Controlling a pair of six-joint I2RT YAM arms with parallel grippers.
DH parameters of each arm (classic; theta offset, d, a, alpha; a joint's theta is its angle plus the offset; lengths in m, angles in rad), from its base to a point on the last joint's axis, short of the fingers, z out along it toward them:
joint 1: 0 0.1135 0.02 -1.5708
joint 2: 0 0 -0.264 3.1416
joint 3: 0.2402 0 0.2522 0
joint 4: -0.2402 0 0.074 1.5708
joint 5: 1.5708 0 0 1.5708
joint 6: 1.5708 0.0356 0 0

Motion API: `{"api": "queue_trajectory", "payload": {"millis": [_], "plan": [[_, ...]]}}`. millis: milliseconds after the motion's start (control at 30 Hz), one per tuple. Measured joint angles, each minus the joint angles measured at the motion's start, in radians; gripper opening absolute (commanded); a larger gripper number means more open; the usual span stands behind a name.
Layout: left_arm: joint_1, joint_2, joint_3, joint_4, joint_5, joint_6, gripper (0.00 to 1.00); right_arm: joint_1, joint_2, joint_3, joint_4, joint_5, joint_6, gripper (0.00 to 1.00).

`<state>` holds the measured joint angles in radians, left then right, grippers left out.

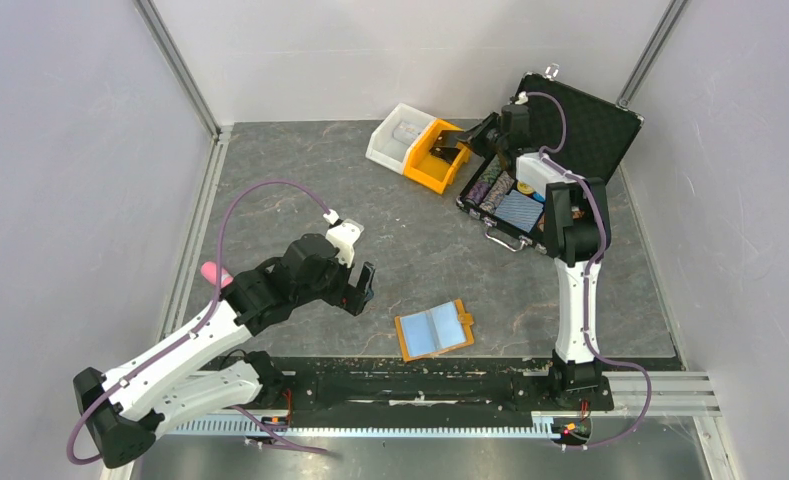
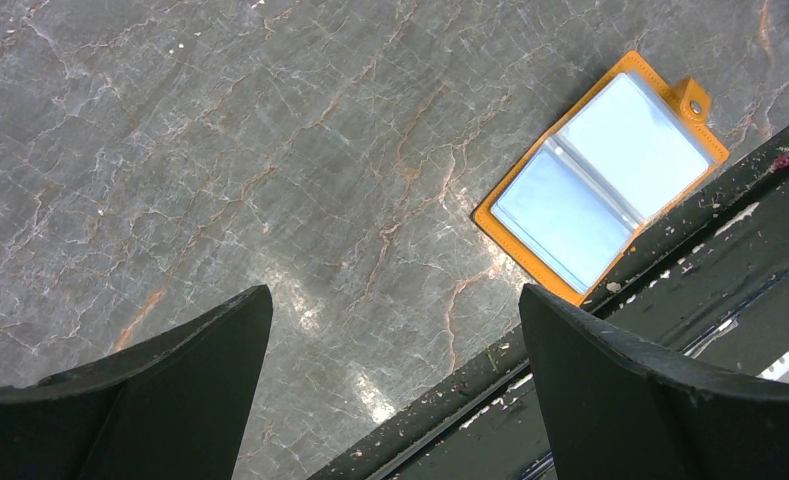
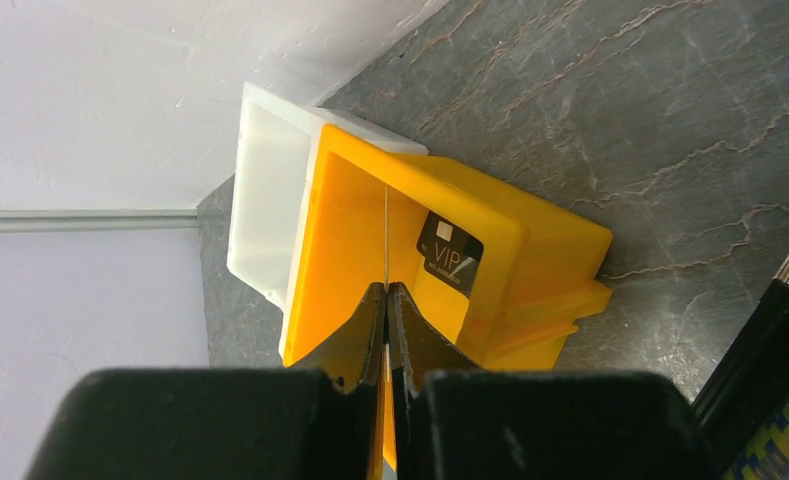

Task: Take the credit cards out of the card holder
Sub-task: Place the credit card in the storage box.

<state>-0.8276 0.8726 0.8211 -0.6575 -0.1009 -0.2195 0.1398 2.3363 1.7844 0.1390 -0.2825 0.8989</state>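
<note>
Card holder (image 1: 433, 331) lies open and flat near the table (image 1: 300, 200) front edge, blue panels up. Left gripper (image 2: 392, 310) hangs beside it, spread wide and empty. Right gripper (image 3: 387, 292) pinches a thin card (image 3: 385, 235) edge-on over the orange bin (image 3: 560, 250), which holds a black VIP card (image 3: 450, 255). If released tilted, the card may catch the rim and fall outside.

A black card (image 3: 450, 255) in the orange bin (image 3: 530, 240) reads "VIP".
</note>
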Motion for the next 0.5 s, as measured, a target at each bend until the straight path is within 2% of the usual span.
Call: {"api": "queue_trajectory", "payload": {"millis": [500], "plan": [[0.0, 0.0, 0.0, 0.0, -0.002, 0.0, 1.0, 0.0, 0.013, 0.03, -0.044, 0.033, 0.015, 0.04]]}}
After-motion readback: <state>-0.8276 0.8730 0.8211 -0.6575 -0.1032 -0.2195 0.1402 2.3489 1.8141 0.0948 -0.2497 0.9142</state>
